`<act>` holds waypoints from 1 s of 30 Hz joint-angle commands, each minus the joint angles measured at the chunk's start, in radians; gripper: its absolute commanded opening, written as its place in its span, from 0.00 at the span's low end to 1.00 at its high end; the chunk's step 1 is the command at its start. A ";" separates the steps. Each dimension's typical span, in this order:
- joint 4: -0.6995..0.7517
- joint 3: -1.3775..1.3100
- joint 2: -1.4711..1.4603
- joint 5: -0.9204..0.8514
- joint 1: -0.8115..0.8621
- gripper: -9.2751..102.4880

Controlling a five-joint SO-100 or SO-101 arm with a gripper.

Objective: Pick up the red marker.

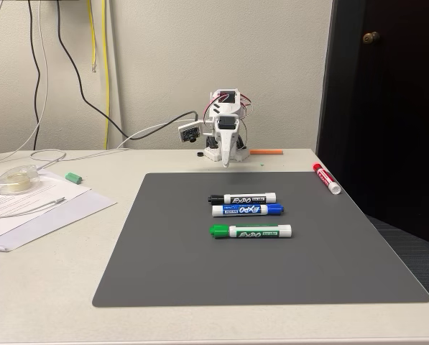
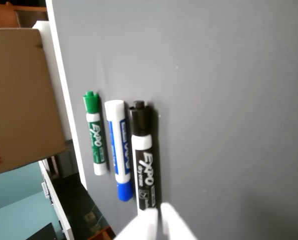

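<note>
Diagonally | red marker (image 1: 327, 178) | cap far-left, barrel end near-right | mat's (image 1: 200, 273) right edge

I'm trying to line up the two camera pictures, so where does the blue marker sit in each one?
Fixed view: the blue marker lies mid-mat, between the black marker behind it and the green marker in front.
Wrist view: the blue marker stands lengthwise left of centre, green marker on its left, black marker on its right.
Shared landmark: the grey mat.
</note>
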 commanded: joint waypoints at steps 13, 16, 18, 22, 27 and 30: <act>0.000 -0.005 0.006 0.005 0.002 0.08; 0.000 -0.005 0.006 0.005 0.002 0.08; 0.000 -0.005 0.006 0.005 0.002 0.08; 0.000 -0.005 0.006 0.005 0.002 0.08; -0.002 -0.005 0.006 0.005 0.002 0.08; -0.005 -0.005 0.006 0.011 0.002 0.08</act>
